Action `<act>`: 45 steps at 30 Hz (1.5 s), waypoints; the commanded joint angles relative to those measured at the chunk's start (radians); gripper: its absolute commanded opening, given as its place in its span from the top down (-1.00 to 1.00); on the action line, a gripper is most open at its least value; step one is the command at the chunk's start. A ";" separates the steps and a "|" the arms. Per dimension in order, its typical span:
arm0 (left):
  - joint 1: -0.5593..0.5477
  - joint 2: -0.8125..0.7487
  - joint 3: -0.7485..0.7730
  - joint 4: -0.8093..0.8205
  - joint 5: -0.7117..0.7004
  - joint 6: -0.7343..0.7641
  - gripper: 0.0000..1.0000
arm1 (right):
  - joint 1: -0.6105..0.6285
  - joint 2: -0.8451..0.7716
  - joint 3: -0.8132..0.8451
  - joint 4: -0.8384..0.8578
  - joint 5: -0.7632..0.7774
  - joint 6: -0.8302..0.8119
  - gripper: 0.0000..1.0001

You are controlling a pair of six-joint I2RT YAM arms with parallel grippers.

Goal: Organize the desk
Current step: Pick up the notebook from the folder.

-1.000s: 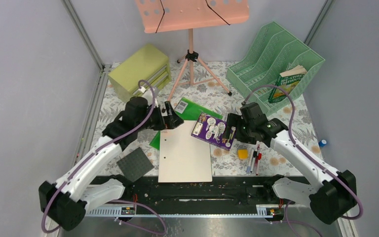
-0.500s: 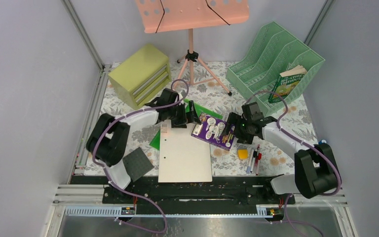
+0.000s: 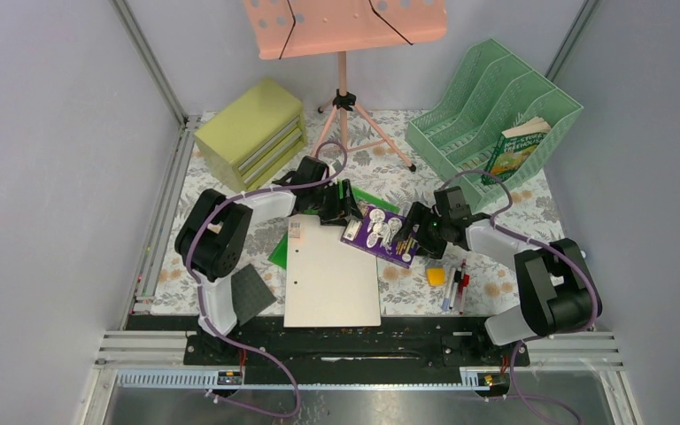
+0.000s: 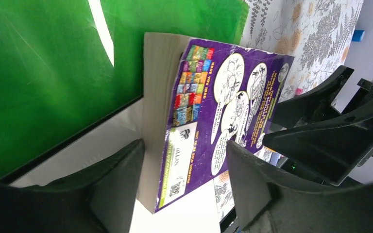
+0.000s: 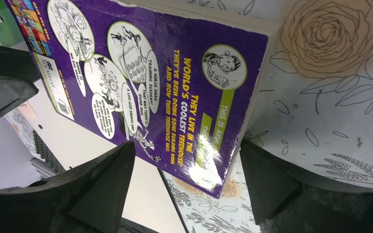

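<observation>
While the fern-printed whitish counter (image 3: 403, 288) fills mid-frame, the left gripper (image 4: 184, 145) and right gripper (image 5: 187, 150) stand spread astride opposite ends of the glossy purple paperback book (image 3: 381, 232) (frame centre).

Bright, even light from above fills the top view, casting soft, short shadows on the desk (image 3: 544, 217). In the left wrist view, white glare streaks cross the green folder (image 4: 39, 73), and the left gripper (image 4: 184, 145) looks dark and blurred. A glare patch shines on the purple book (image 5: 165, 87) between the soft-edged fingers of the right gripper (image 5: 187, 145).
</observation>
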 commanded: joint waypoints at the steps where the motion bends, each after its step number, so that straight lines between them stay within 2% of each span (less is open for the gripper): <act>1: -0.019 -0.003 -0.004 0.111 0.094 -0.025 -0.17 | -0.018 -0.003 -0.067 0.089 -0.025 0.025 -0.71; 5: -0.053 -0.032 0.007 0.115 0.122 -0.038 0.02 | -0.041 -0.004 -0.094 0.136 -0.065 0.034 -0.71; 13: -0.106 -0.164 0.020 0.124 0.140 -0.060 0.02 | -0.076 -0.013 -0.145 0.232 -0.126 0.058 -0.71; 23: -0.174 -0.244 0.126 -0.095 0.093 0.031 0.01 | -0.098 -0.005 -0.175 0.300 -0.180 0.076 -0.71; 28: -0.208 -0.204 0.189 -0.236 -0.003 0.099 -0.01 | -0.105 -0.003 -0.184 0.323 -0.197 0.082 -0.71; 32: -0.232 -0.173 0.205 -0.253 -0.025 0.113 0.01 | -0.112 -0.001 -0.192 0.342 -0.209 0.089 -0.71; 34: -0.239 -0.163 0.214 -0.254 -0.026 0.111 0.09 | -0.117 0.003 -0.195 0.350 -0.216 0.094 -0.70; 38: -0.249 -0.154 0.233 -0.253 -0.030 0.107 0.38 | -0.123 0.008 -0.202 0.366 -0.228 0.099 -0.70; 40: -0.251 -0.152 0.237 -0.252 -0.037 0.106 0.63 | -0.126 0.009 -0.204 0.374 -0.234 0.102 -0.70; 42: -0.252 -0.155 0.241 -0.253 -0.038 0.107 0.98 | -0.129 0.011 -0.207 0.381 -0.239 0.106 -0.70; 45: -0.251 -0.176 0.243 -0.258 -0.054 0.119 1.00 | -0.132 0.004 -0.212 0.389 -0.245 0.109 -0.68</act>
